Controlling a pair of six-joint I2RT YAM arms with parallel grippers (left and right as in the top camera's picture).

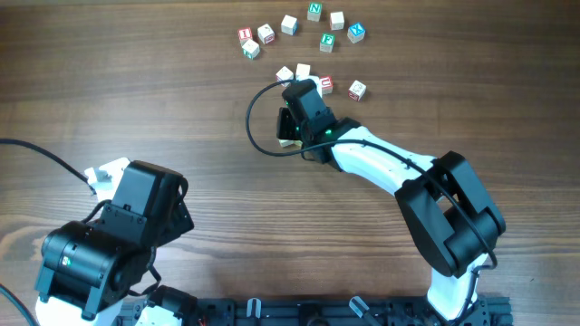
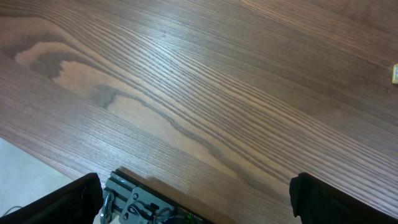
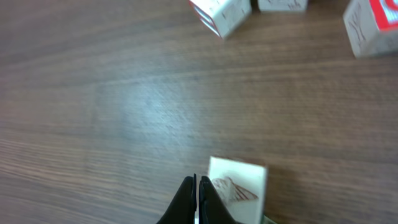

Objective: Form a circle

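Overhead view: cubes [image 1: 314,11] lie near far edge of surface [image 1: 136,91], in loose bent row, ring not made. Right fingers [image 3: 197,202] pinched tight, empty, beside one cube [image 3: 239,186], likely to push. Left fingers [image 2: 199,202] spread wide, resting away.

Bare surface [image 1: 136,81] lies wide to the left and front, while loosely scattered alphabet cubes [image 1: 294,27] crowd the far middle, narrow gaps between them, the right arm [image 1: 381,163] lying diagonally across its near approach.
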